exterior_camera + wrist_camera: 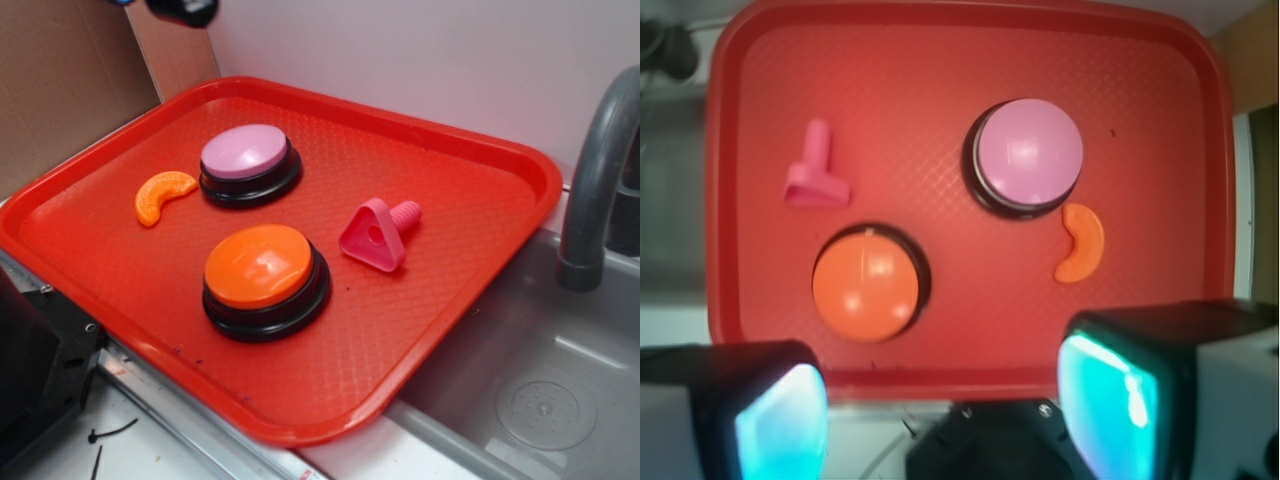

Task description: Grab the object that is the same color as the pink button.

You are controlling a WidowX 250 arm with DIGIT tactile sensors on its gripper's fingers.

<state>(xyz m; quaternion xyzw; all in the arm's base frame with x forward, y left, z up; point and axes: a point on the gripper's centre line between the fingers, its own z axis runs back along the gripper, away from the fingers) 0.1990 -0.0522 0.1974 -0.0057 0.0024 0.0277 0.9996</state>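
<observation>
Black end effector (950, 410) with glossy cyan-lit fingers (780, 425).

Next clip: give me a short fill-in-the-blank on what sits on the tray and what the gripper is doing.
1. The pink toy lies on the red ____.
2. The crescent piece beside the pink button is coloured ____.
3. The gripper holds ____.
4. The button nearest the pink toy has an ____ top.

Missing words: tray; orange; nothing; orange
</observation>
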